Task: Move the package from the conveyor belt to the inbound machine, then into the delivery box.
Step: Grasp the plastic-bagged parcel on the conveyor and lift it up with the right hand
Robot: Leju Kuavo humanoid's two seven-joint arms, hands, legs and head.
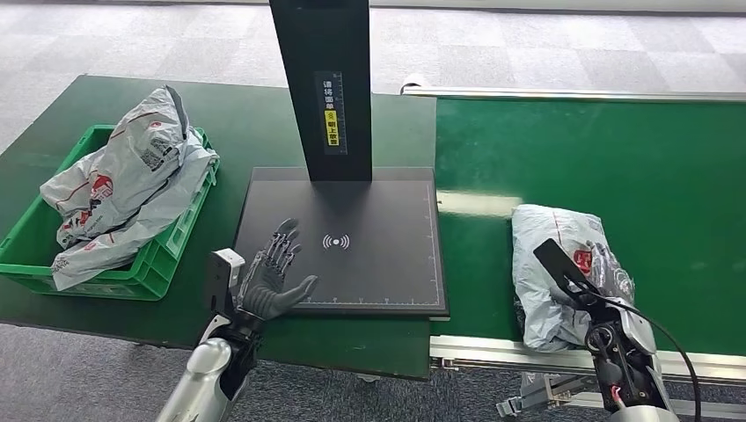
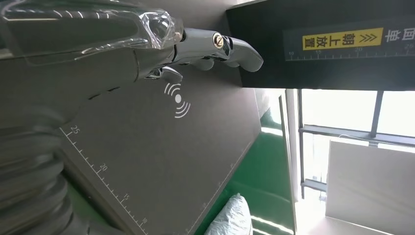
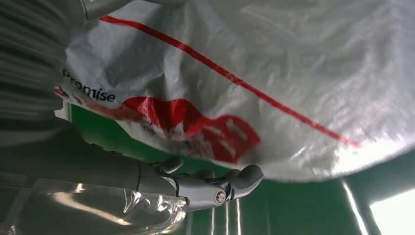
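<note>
The package (image 1: 563, 268) looks soft and slippery; the right hand (image 1: 576, 290) touches its near side, grip unclear, while the left hand (image 1: 277, 277) lies open.

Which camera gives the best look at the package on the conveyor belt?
The head view: the whole package lies on the belt. The right wrist view shows its wrinkled plastic close up; the left wrist view catches one end.

Obstacle: tall black post (image 1: 321, 88) at the rear edge of the flat black scanner plate (image 1: 387, 264). Plate surface bare forward of the post. Green plastic crate (image 1: 158, 264), desk's left end, heaped with grey plastic mailers (image 1: 123, 189).
</note>
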